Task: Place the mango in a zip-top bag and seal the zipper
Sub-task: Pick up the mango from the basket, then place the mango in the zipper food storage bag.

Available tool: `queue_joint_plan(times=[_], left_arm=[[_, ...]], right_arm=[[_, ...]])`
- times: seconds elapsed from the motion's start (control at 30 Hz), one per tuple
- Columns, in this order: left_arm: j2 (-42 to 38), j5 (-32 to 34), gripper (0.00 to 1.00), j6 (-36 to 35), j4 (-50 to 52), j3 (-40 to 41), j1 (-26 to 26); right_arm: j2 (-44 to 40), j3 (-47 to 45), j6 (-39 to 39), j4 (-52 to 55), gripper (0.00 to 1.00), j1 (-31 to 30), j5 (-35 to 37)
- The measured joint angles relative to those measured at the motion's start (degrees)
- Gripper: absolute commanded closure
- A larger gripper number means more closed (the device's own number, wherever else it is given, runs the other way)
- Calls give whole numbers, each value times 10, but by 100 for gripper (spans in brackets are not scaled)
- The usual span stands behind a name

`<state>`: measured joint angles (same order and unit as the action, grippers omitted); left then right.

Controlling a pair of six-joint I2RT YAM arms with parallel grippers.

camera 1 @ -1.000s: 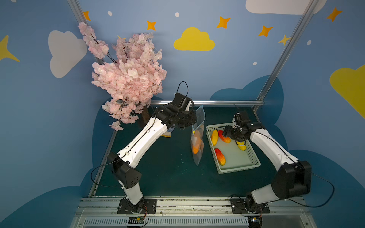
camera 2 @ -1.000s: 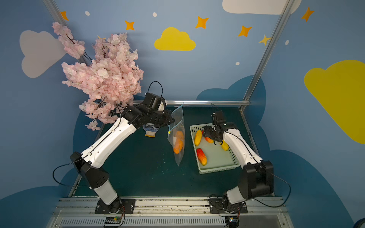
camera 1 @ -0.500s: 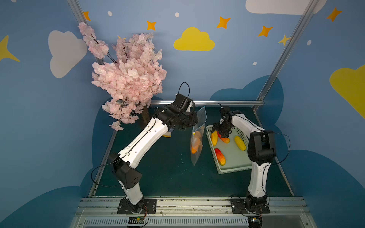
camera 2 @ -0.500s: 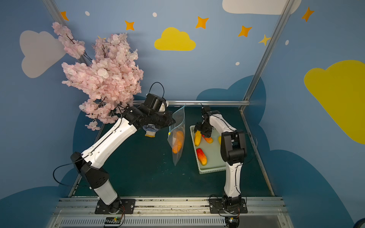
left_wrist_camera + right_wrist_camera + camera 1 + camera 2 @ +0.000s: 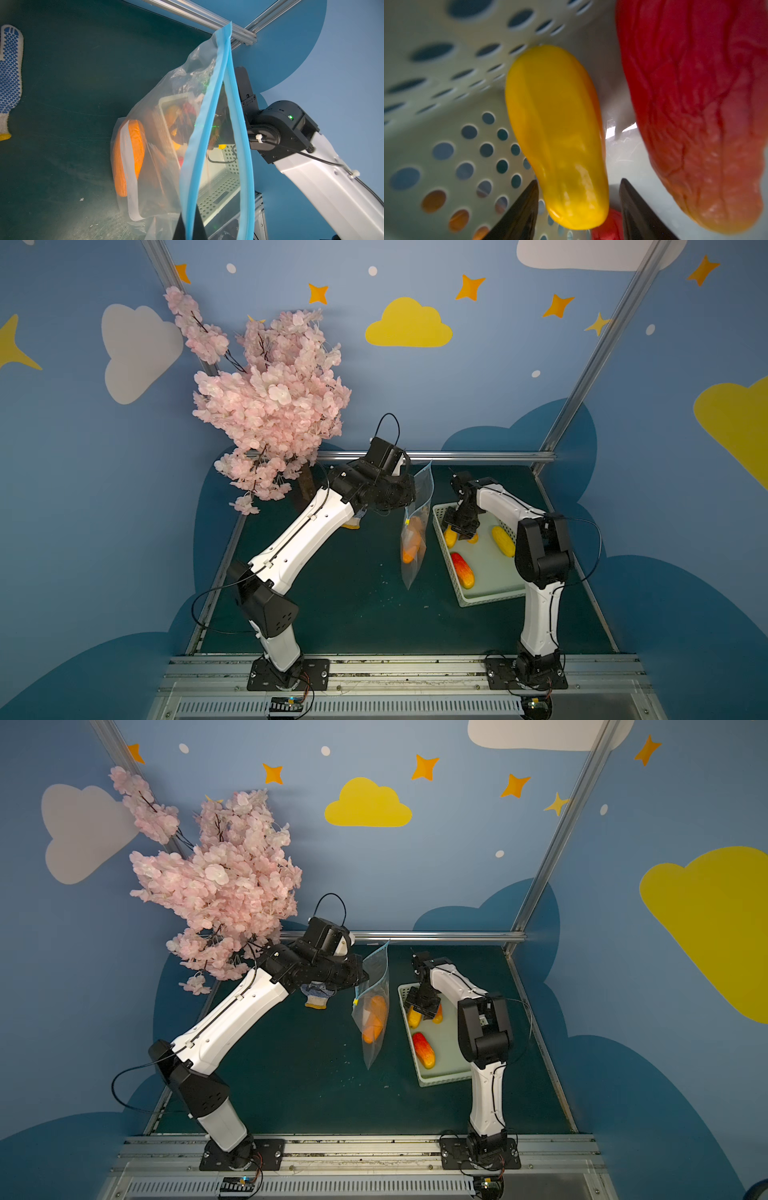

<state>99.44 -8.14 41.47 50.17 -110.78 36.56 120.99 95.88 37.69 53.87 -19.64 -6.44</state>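
The left arm (image 5: 299,539) and right arm (image 5: 538,614) each combine white moulded link shells (image 5: 232,1019) with black joint housings (image 5: 540,556), on a black base plate (image 5: 309,682) fixed by silver screws (image 5: 323,673). A thin black cable (image 5: 324,162) runs along the shells under white cable ties (image 5: 258,137); one right-arm joint housing carries a green indicator light (image 5: 290,117). The right gripper (image 5: 579,181) has black tapered fingers (image 5: 521,212), apparently matte, though that view is blurred.

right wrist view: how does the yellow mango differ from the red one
The yellow mango is yellow, the red mango red fading to orange. The yellow mango is smooth, the red mango wrinkled. The yellow mango sits between the right gripper's fingers, the red mango outside them. Both lie in the basket.
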Motion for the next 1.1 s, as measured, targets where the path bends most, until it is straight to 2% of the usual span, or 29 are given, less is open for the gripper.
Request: queue_joint_plan(times=[0.07,0.1,0.27,0.37,0.5,0.67,0.87,1.1], left_arm=[[0,0,97,-2,1,0,0],[1,0,97,-3,1,0,0],[1,1,97,-12,4,0,1],[1,1,97,-14,4,0,1],[4,0,97,-14,4,-1,1],[17,0,97,-14,4,-3,1],[27,-1,97,-14,4,-12,1],[27,0,97,-14,5,-13,1]], right_arm=[[13,13,-3,2,78,5,-4],[15,17,-5,2,82,9,-5],[-29,-20,-19,-19,89,15,15],[-127,-63,-29,-21,90,12,28],[-279,-46,-45,-56,92,-5,26],[-372,-10,-61,-164,92,-61,19],[-370,-35,-66,-284,92,-125,-24],[-328,-52,-66,-296,93,-135,-46]])
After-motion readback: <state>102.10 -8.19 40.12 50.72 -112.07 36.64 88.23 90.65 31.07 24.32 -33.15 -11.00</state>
